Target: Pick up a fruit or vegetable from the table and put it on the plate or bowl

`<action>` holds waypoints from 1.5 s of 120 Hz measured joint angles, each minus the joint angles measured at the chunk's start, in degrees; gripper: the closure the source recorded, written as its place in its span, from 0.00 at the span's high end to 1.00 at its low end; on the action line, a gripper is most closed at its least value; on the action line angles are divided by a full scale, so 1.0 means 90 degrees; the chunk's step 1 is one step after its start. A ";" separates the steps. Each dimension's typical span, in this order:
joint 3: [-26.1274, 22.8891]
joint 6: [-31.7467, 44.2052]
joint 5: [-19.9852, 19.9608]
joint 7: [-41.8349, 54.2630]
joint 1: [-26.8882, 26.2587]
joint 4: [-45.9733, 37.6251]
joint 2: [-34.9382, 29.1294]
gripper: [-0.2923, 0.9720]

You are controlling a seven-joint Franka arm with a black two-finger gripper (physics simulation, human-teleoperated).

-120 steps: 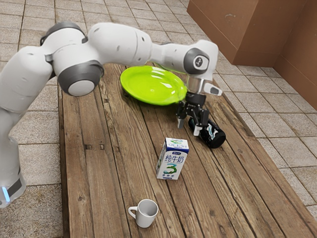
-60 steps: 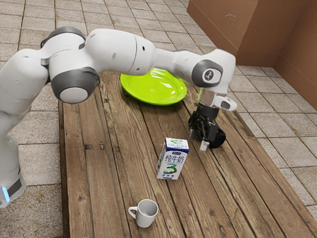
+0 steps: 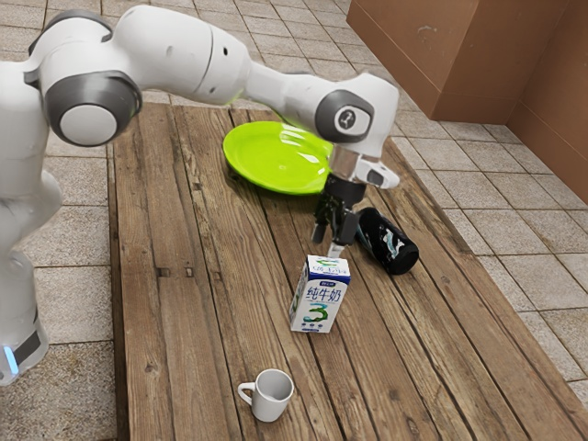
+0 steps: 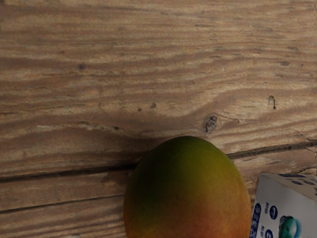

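Where the gripper (image 3: 328,242) is held: just above the top of the milk carton (image 3: 320,296) and slightly beyond it in the exterior view, apart from it and pointed down at the table (image 3: 202,294).
Gripper state: how far it is opened cannot be told, and neither can whether anything is gripped.
Mango (image 4: 187,191): seen in the wrist view close under the hand, green above and orange-red below, just beside a top corner of the milk carton (image 4: 285,208). Whether the two touch cannot be told. Bare planks of the table (image 4: 148,74) are seen behind it.
Milk carton: stood upright near the middle of the table, white with blue and green print.
Plate (image 3: 276,156): lime green, set well beyond the milk carton toward the far end of the table and somewhat to the exterior view's left of it. Nothing is seen lying on it.
Black can (image 3: 388,243): laid on its side near the milk carton, to the exterior view's right of it and a little beyond.
White cup (image 3: 268,394): stood upright on the near side of the milk carton and to the exterior view's left of it, its handle turned to the exterior view's left.
Arm (image 3: 230,73): stretched in from the exterior view's upper left, passing over the plate on its way toward the milk carton.
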 joint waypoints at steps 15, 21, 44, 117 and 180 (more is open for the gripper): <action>-0.0022 0.0067 0.0006 0.0099 -0.0199 -0.0031 0.0052 0.77; -0.0023 0.0088 0.0018 0.0131 -0.0229 -0.0041 0.0074 0.77; -0.0019 0.0207 0.0060 0.0228 -0.0226 -0.0141 0.0170 0.77; -0.0097 0.0340 0.0023 0.0375 -0.0244 -0.0160 0.0453 0.74; -0.0099 0.0405 0.0006 0.0410 -0.0206 -0.0149 0.0579 0.49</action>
